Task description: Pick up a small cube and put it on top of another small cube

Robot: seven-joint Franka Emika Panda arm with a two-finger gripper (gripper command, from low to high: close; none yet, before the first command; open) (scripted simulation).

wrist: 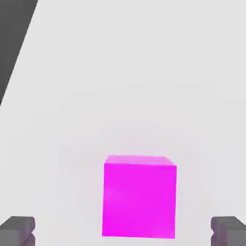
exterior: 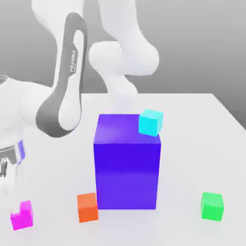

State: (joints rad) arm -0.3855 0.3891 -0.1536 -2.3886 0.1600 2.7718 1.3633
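Observation:
The small magenta-pink cube (exterior: pixel 22 215) sits on the white table near the front edge, at the exterior view's left. In the hand view the same cube (wrist: pixel 139 197) lies between my two dark fingertips (wrist: pixel 17 231). My gripper (wrist: pixel 123 234) is open, with a wide gap on each side of the cube and no contact. In the exterior view my white hand (exterior: pixel 8 185) hangs over the cube and hides its upper left corner. An orange cube (exterior: pixel 87 207) and a green cube (exterior: pixel 212 206) of the same size also rest on the table.
A tall purple block (exterior: pixel 127 163) stands mid-table, with the orange cube against its front left corner. A cyan cube (exterior: pixel 151 122) sits at the block's top right corner. The arm's links rise behind and left of the block. The white table (exterior: pixel 182 226) ends close in front.

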